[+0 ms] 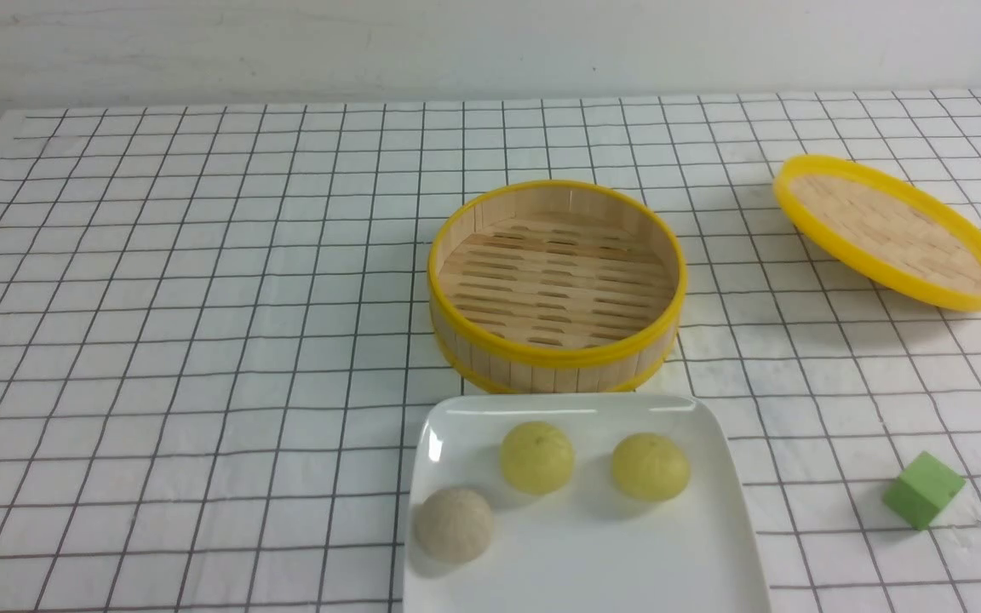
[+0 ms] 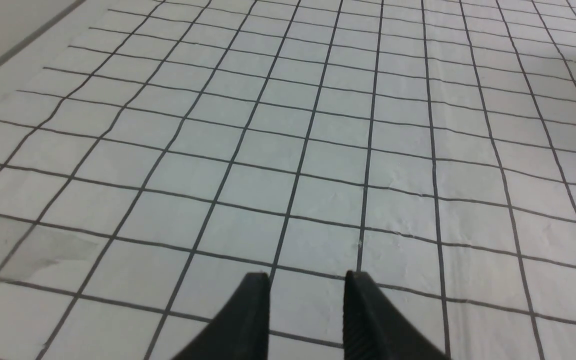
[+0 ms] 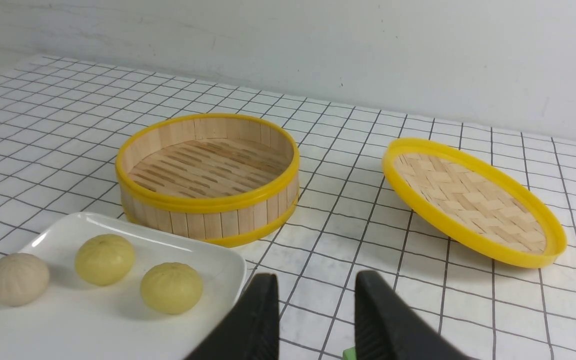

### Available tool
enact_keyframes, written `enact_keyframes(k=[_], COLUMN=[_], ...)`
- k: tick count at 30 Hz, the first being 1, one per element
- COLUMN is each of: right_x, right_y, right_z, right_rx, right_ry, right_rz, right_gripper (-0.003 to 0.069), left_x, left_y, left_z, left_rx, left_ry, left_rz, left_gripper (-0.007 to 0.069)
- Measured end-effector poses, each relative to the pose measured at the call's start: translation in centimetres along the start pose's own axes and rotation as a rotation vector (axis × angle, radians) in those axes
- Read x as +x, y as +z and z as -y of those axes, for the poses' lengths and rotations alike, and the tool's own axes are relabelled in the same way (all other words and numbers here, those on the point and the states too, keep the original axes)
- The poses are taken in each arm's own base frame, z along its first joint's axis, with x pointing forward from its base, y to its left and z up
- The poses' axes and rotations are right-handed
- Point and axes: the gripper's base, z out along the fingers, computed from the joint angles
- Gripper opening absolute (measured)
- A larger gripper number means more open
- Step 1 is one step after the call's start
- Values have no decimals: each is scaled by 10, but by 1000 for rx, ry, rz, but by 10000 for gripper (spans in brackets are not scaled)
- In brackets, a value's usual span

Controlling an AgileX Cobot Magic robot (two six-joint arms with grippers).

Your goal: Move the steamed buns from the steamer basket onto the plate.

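Three round, pleated steamed buns (image 1: 536, 457) rest on the glossy white plate (image 1: 610, 562).

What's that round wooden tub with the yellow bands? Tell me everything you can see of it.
The steamer basket is round and deep, seemingly bamboo. Pale upright slats form its wall, yellow bands ring the top and bottom, and the floor is slatted with gaps. It stands upright, uncovered and empty, on the gridded cloth, just behind the white plate. Whether the two touch cannot be told. Its lid lies apart, to its right.
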Motion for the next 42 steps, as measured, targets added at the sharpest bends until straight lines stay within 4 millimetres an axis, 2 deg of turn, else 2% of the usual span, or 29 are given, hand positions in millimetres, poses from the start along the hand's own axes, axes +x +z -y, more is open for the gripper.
enact_keyframes(k=[42], right_x=[0], right_y=[0], right_z=[0], right_rx=[2], right_ry=[-2], right_rz=[0], right_gripper=[240], left_x=[0], left_y=[0], left_z=[-2], left_rx=[-20], left_ry=[65], left_rz=[6], left_gripper=[240])
